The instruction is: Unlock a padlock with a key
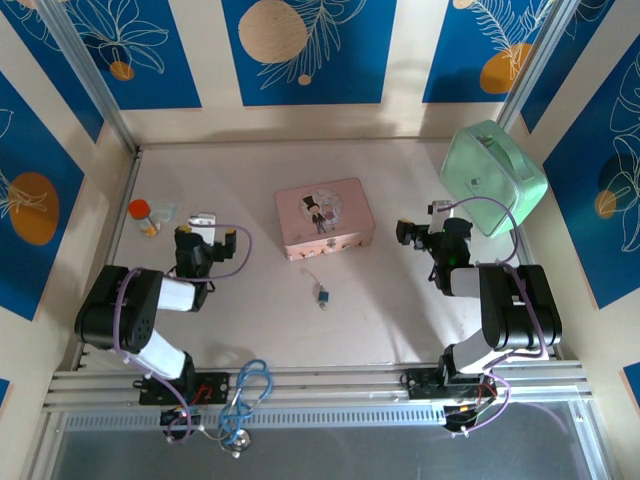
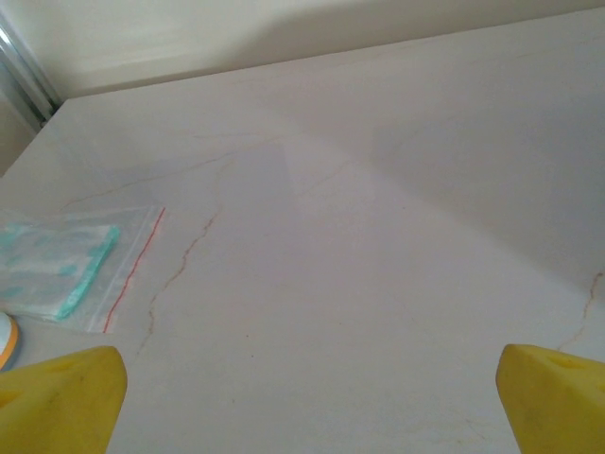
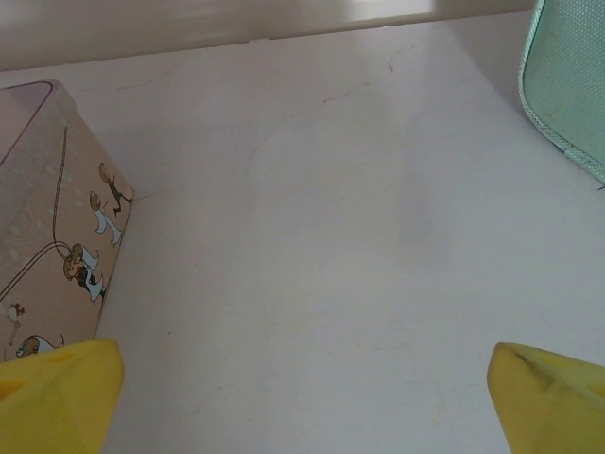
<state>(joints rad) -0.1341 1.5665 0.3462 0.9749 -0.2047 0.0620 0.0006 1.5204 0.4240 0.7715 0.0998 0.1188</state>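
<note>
Two grippers, both spread wide, nothing between the fingers of either. Left gripper (image 1: 203, 220) sits over the left part of the table (image 1: 400, 310); in its wrist view the yellow fingertips (image 2: 59, 399) stand at opposite lower corners with bare tabletop between them. A clear bag (image 2: 66, 265) with a teal-and-white item inside lies flat to its left, and from above a small orange-capped bottle (image 1: 143, 215) stands just beside that bag. Right gripper (image 1: 440, 210) sits at the right, near a mint-green case (image 1: 493, 177) that leans in the far right corner. Its wrist view has the pink box (image 3: 52, 227) at left and the case's edge at upper right, tabletop between. Padlock (image 1: 322, 296) lies on the table at centre, just nearer than the pink box and apart from it, well clear of both grippers (teal body, thin silvery piece running far-left from it; too small to tell whether that piece is shackle or key).
</note>
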